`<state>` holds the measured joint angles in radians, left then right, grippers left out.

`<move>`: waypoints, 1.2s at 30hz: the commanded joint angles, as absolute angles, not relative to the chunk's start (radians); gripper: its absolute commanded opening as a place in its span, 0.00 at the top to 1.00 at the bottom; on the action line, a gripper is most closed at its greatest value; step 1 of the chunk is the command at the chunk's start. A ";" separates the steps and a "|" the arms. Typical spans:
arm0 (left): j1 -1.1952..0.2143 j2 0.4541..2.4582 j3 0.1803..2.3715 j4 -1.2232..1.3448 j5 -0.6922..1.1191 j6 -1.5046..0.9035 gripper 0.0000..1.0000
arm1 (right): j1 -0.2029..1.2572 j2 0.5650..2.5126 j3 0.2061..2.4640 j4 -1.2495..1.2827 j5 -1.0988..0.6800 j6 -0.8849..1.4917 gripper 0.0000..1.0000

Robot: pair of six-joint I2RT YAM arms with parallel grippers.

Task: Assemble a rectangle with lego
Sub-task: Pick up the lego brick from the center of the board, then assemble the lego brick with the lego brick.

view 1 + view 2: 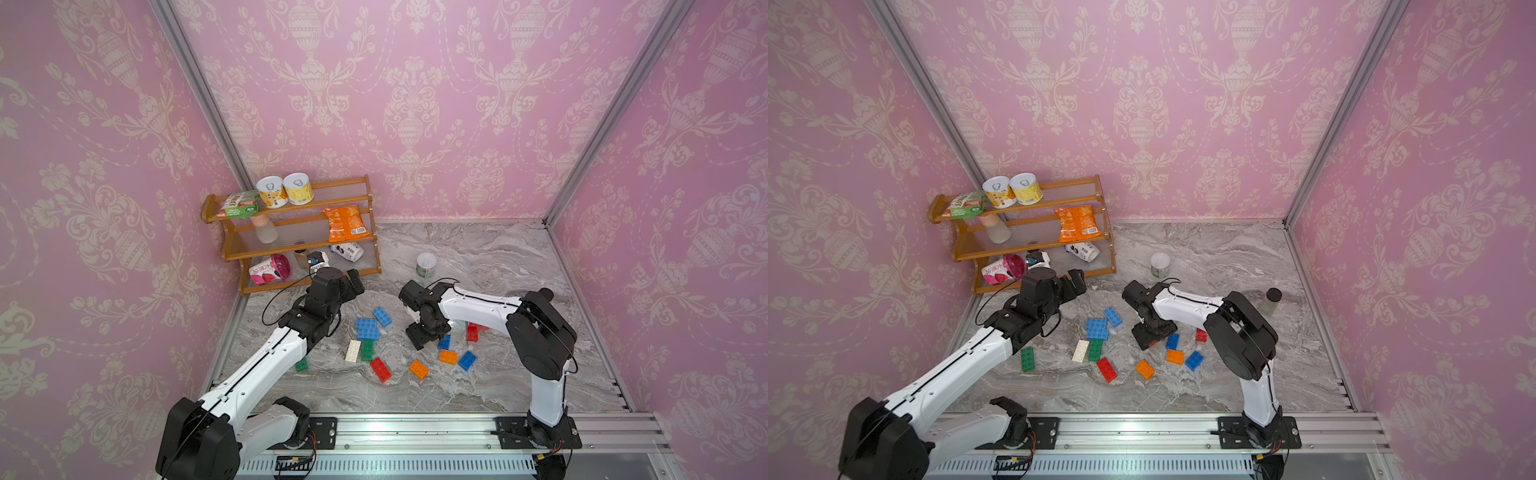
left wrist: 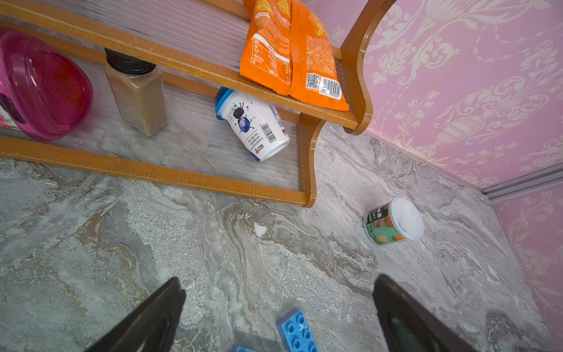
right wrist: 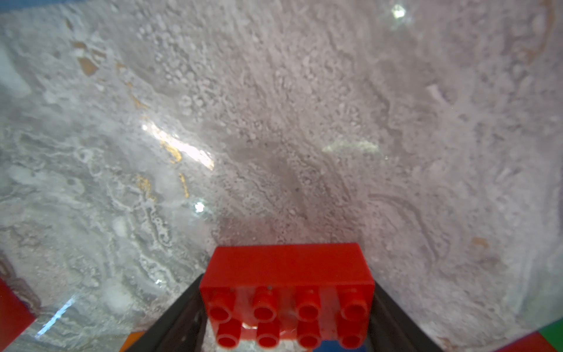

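Note:
Loose lego lies mid-table in both top views: blue bricks (image 1: 368, 328), one more blue brick (image 1: 381, 316), a white brick (image 1: 353, 350) beside a green one (image 1: 367, 349), a red brick (image 1: 380, 369), orange bricks (image 1: 418, 369) and a green brick (image 1: 1027, 359). My right gripper (image 1: 424, 336) points down at the table, shut on a red 2x4 brick (image 3: 286, 265) that spans both fingers, studs toward the camera. Over by the shelf's foot, my left gripper (image 1: 355, 282) hangs open and empty, a blue brick (image 2: 297, 330) below it.
A wooden shelf (image 1: 311, 270) with tins, packets and bottles stands at the back left. A small tin (image 1: 426, 264) stands behind the right arm, and a dark-lidded jar (image 1: 1272, 300) is at the right. Pink walls close three sides.

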<state>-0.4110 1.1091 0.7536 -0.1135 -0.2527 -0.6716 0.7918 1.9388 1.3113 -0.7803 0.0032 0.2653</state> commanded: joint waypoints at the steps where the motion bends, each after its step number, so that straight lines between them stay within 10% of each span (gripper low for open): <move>1: -0.419 1.120 0.762 -0.125 -0.262 -0.680 0.01 | 0.785 1.913 1.315 -0.775 -0.009 0.281 0.24; 18: -0.419 1.127 0.775 -0.133 -0.240 -0.665 0.01 | 0.767 1.703 1.284 -0.857 0.145 0.479 0.63; 36: -0.420 1.212 0.801 -0.059 -0.141 -0.683 0.01 | 0.600 1.352 0.904 -0.853 0.239 0.662 0.63</move>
<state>-0.4110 1.1984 0.7616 -0.0788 -0.1753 -0.6716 0.6220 1.3716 0.9325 -0.8719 0.2359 0.6296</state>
